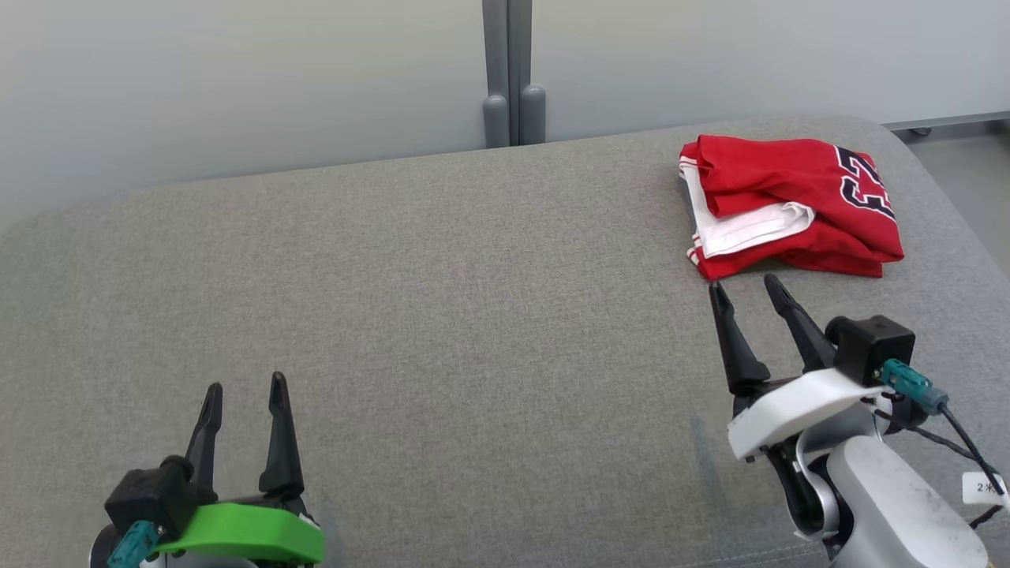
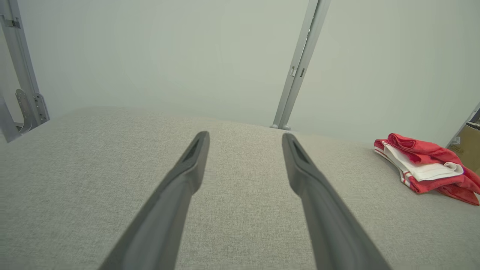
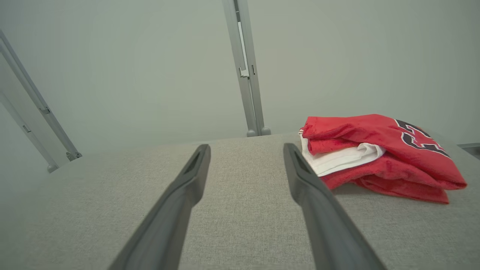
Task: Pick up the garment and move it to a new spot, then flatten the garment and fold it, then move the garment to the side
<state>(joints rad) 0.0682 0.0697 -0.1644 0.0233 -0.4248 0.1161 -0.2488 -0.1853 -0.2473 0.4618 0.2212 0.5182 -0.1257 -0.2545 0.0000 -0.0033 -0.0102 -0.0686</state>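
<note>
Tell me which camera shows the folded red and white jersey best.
The head view: the folded red and white jersey lies whole, seen from above, dark number showing. The right wrist view shows it side-on; the left wrist view, small at the right edge.

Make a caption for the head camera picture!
Folded red garment rests on the grey surface, just beyond the open right end effector.

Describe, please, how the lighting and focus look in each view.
Head view: soft, even light, no glare, faint shadow under the red garment; left wrist view: left claw blurs toward the bottom edge; right wrist view: garment sharp, soft shadow beneath.
</note>
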